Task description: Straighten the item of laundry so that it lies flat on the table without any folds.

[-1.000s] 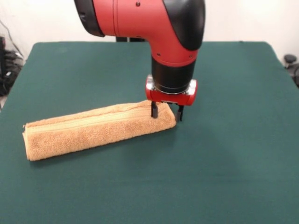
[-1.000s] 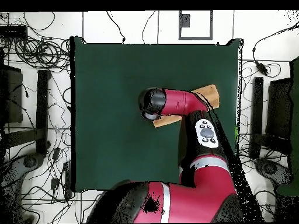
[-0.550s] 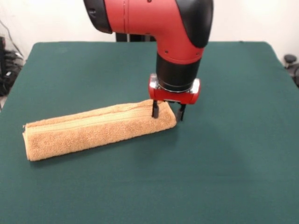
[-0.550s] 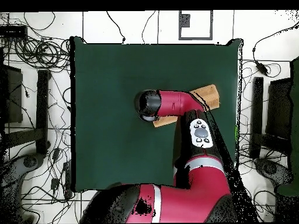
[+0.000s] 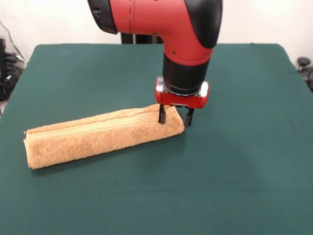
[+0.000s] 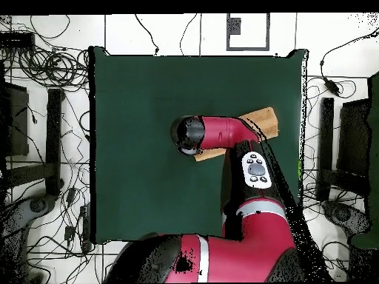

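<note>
The claw (image 5: 174, 116) points straight down with its two dark fingers (image 5: 161, 114) spread apart, straddling the right-hand tip of the towel (image 5: 98, 136): one finger stands on the top of the roll, the other just past its end, over the desk (image 5: 234, 161). Whether either tip presses into the cloth cannot be told. Above the fingers sits the red wrist ring and the black-and-red arm (image 5: 188, 44), which fills the top of the front view and runs out of the picture at 12 o'clock. The towel lies folded into a long, narrow bundle, slanting from the claw toward 8 o'clock, with a paler woven band running along its upper side and its far end squared off near the desk's left edge. The green desk is open all round it: broad bare felt toward 3 o'clock and 6 o'clock of the claw, and a wide strip toward 12 o'clock behind the arm. In the overhead view the arm (image 6: 222, 133) covers the claw and the middle of the towel (image 6: 260, 118); only the two ends of the bundle show, one close to the desk's (image 6: 148, 96) edge at 3 o'clock, the other peeping out under the arm's wrist.
</note>
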